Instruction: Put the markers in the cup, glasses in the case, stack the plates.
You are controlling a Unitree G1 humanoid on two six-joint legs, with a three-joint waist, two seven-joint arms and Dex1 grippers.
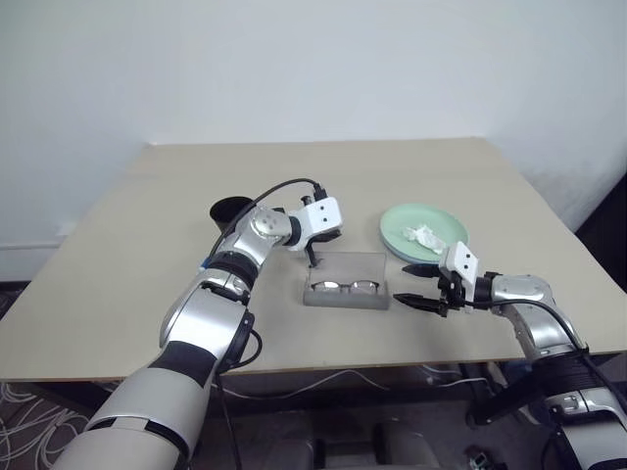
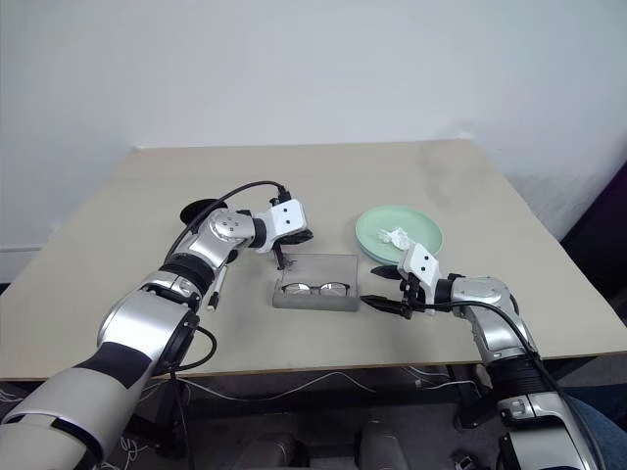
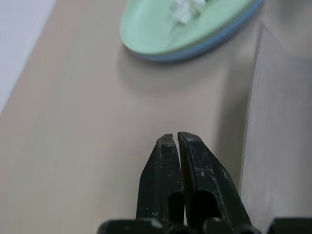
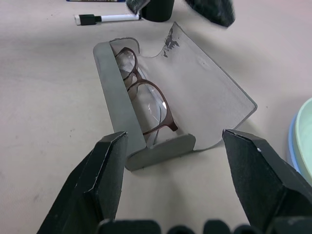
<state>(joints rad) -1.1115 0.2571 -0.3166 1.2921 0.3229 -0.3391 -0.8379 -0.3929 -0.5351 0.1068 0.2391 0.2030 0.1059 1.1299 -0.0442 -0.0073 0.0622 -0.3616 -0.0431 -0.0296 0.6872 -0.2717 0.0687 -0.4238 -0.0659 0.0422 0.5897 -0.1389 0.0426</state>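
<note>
The grey case (image 1: 345, 279) lies open mid-table with its lid tilted back, and the glasses (image 4: 146, 100) rest inside it. My left gripper (image 1: 312, 257) is shut and empty, tips pointing down at the lid's far left corner. Just right of the case, my right gripper (image 1: 416, 284) hangs open and holds nothing. The mint green plate sits on the light blue one, forming the plates (image 1: 397, 223) at the right rear. The black cup (image 1: 230, 209) stands left of the case, behind my left arm. A white marker (image 4: 112, 18) lies on the table beside the cup.
A crumpled white tissue (image 1: 423, 236) lies on the green plate. A dark blue pen-like object (image 4: 95, 0) shows past the marker. The table's front edge (image 1: 323, 367) runs close below the case. A black cable arcs over my left wrist.
</note>
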